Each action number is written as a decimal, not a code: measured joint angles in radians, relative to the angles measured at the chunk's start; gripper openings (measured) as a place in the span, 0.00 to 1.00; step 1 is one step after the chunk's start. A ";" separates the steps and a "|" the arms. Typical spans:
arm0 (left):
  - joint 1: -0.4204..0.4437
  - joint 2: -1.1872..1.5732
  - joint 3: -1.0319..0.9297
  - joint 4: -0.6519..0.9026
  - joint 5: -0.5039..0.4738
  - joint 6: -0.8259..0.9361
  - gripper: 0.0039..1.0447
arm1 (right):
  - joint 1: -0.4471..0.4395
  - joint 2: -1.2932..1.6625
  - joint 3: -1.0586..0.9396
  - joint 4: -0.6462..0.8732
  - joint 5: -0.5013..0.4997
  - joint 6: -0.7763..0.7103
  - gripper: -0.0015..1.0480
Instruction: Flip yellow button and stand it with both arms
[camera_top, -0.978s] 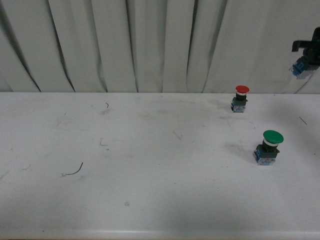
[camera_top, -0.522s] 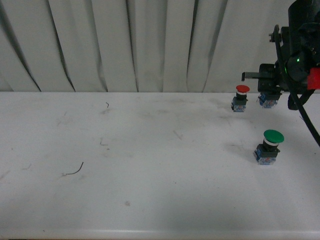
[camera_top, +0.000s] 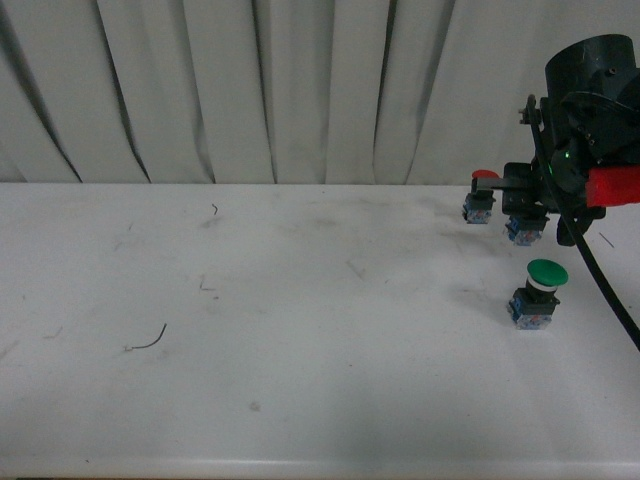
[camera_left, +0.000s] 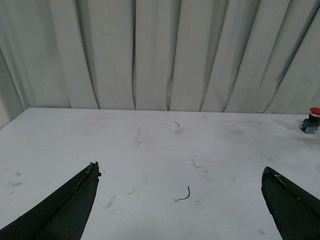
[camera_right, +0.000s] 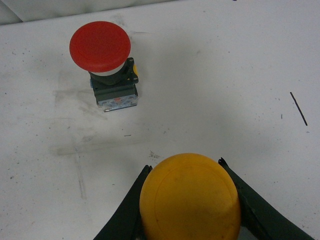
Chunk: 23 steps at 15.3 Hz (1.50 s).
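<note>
— What do we see from the front?
— Our right arm (camera_top: 585, 110) is at the table's (camera_top: 250, 330) far right. The yellow button (camera_top: 522, 231) is under it, only its blue base showing, just beside the red button (camera_top: 481, 207). We cannot tell whether the base touches the table. The green button (camera_top: 541, 292) stands upright, nearer us.
— And our left wrist?
— Our left fingers (camera_left: 62, 210) are released, spread wide above the table. The red button is far off.
— Our right wrist?
— Our right fingers (camera_right: 257, 212) are grasping the yellow button, one on each side, its cap facing the camera. The red button stands upright, near but apart.
</note>
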 joint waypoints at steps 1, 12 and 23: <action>0.000 0.000 0.000 0.000 0.000 0.000 0.94 | 0.000 0.007 0.010 -0.007 0.000 0.000 0.33; 0.000 0.000 0.000 0.000 0.000 0.000 0.94 | 0.052 0.067 0.064 -0.042 0.034 0.000 0.33; 0.000 0.000 0.000 0.000 0.000 0.000 0.94 | 0.051 0.089 0.063 -0.037 0.055 -0.002 0.33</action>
